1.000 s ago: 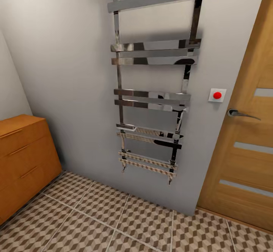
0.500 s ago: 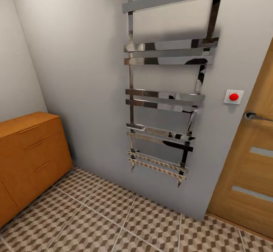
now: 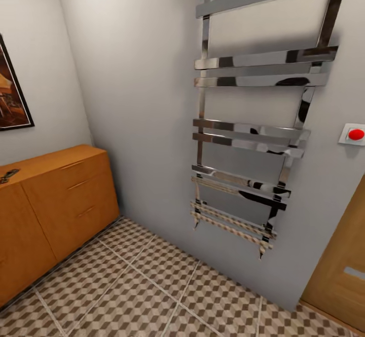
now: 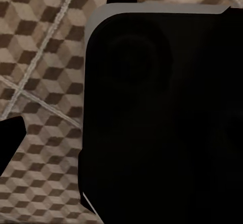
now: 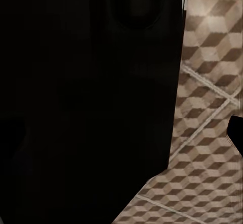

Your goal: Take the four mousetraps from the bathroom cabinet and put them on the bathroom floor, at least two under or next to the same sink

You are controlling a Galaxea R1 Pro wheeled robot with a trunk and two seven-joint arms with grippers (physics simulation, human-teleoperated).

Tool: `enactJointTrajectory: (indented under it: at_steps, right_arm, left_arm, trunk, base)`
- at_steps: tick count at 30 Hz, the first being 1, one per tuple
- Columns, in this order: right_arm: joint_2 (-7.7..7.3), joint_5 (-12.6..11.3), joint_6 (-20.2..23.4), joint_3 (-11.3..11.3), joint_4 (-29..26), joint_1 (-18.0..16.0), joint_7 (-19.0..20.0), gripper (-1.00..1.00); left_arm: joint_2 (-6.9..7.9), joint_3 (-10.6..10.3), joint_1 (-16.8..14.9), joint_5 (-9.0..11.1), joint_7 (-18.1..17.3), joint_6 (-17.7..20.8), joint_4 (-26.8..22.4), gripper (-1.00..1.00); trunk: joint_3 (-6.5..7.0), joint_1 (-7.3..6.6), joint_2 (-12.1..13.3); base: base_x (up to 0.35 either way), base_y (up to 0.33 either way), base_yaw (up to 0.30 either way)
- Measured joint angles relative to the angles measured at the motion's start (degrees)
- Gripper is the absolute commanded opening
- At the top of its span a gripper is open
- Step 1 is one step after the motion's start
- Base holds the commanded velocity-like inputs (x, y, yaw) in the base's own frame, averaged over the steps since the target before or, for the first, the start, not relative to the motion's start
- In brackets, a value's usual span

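In the left wrist view, a dark finger tip of the left gripper (image 4: 10, 138) pokes in at the frame edge, and beside it a large black rounded body with a pale rim (image 4: 157, 118) blocks most of the sight; whether the left gripper is spread or pressed together cannot be told. Beyond it lies the bathroom floor of square tiles printed with a brown, beige and white cube pattern and pale grout lines (image 4: 45, 57).

In the right wrist view, a dark finger tip of the right gripper (image 5: 237, 133) shows at the frame edge next to a similar black bulk (image 5: 86, 102), with the same patterned tiles past it; its state cannot be told either.

In the head view, the low, wide orange-brown wooden cabinet with drawer fronts and groove handles (image 3: 66, 200) stands on the tiles against the left wall. A small dark object (image 3: 7, 175) rests on its top, too small to identify. Above it hangs a dark-framed picture (image 3: 12, 93). On the grey wall ahead is a tall chrome ladder-style towel rail (image 3: 253, 124), then a white switch plate with a red round button (image 3: 353, 134), and below that the edge of an orange-brown wooden door (image 3: 339, 266).
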Motion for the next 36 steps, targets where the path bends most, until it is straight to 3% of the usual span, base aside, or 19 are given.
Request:
enactJointTrajectory:
  at_steps: [36]
  right_arm:
    - [0.00, 0.00, 0.00, 0.10, 0.00, 0.00, -0.03, 1.00]
  left_arm:
    - [-0.09, 0.04, 0.00, 0.06, 0.14, -0.08, -0.02, 1.00]
  trunk:
    - [0.00, 0.00, 0.00]
  base:
    - [0.000, 0.000, 0.280]
